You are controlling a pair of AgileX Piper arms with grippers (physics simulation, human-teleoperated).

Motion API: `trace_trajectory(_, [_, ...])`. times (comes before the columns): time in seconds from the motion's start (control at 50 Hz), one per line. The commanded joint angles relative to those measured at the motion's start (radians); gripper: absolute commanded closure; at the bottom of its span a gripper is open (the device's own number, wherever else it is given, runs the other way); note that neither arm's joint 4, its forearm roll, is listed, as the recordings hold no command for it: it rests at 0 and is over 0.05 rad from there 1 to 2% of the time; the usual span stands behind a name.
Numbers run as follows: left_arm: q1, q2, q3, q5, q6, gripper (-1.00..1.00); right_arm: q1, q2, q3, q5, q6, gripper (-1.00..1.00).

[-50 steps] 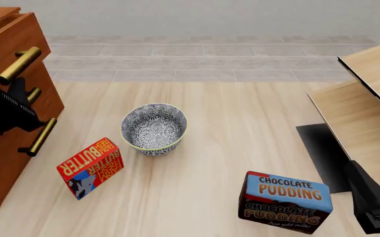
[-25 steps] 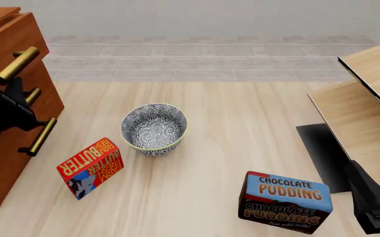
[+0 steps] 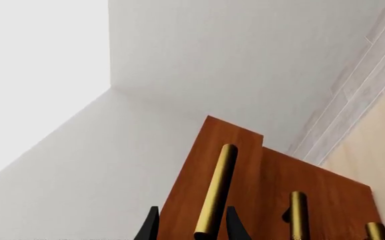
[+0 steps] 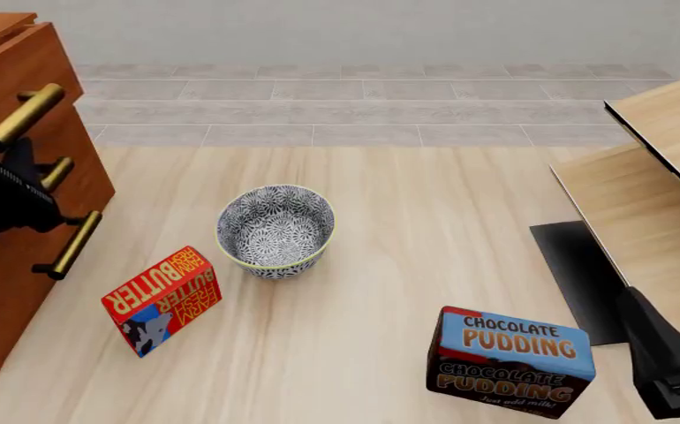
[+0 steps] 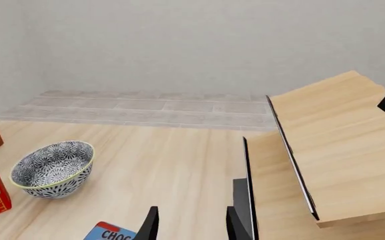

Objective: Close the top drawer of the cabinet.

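Left hand (image 3: 191,227) open astride top drawer (image 4: 16,66) handle (image 3: 216,190), right hand (image 5: 191,225) open, empty, bowl (image 4: 275,228), butter box (image 4: 163,299) nearby

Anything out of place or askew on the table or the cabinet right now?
Yes: the top drawer sticks out proud of the cabinet face, not flush with the lower fronts. The butter box sits turned at an angle but flat. The bowl and pudding box stand upright; nothing spilled.
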Motion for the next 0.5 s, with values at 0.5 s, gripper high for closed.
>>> trace_trajectory(0.5, [0.039,0.004,-0.04,-0.012,-0.003,-1.0,-0.002,0.0,-0.004,0.003,0.004,-1.0])
